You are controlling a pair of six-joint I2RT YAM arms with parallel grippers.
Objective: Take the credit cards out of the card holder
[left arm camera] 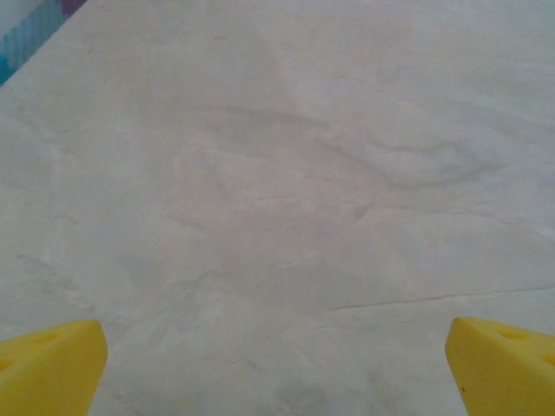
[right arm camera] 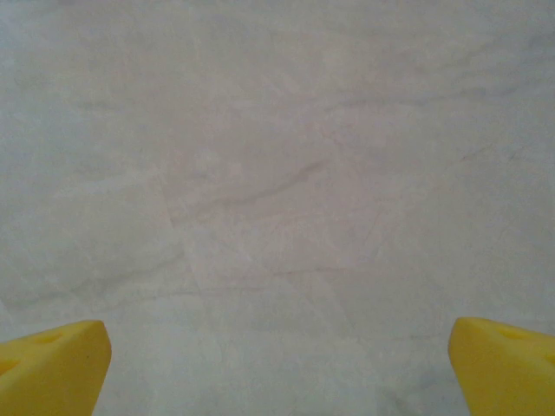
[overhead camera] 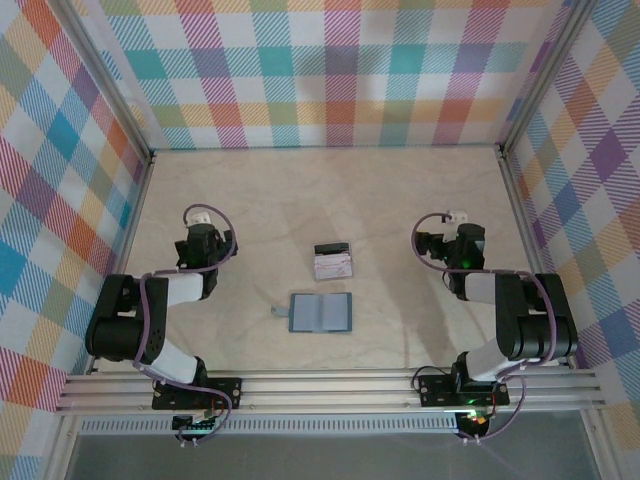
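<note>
The card holder [overhead camera: 321,313] lies open and flat at the table's middle, its grey-blue inside with pocket panels facing up. Just beyond it lie the two credit cards: a whitish-pink card [overhead camera: 334,267] and a dark card [overhead camera: 332,247] touching its far edge. My left gripper [overhead camera: 199,219] is far to the left of them, my right gripper [overhead camera: 455,220] far to the right. Both wrist views look down on bare marble-patterned table, with yellow fingertips [left arm camera: 52,364] [right arm camera: 54,364] wide apart at the bottom corners. Both grippers are open and hold nothing.
Plaid walls [overhead camera: 330,70] enclose the table on the left, back and right. An aluminium rail [overhead camera: 330,388] runs along the near edge, where the arm bases are bolted. Bare tabletop surrounds the holder and cards.
</note>
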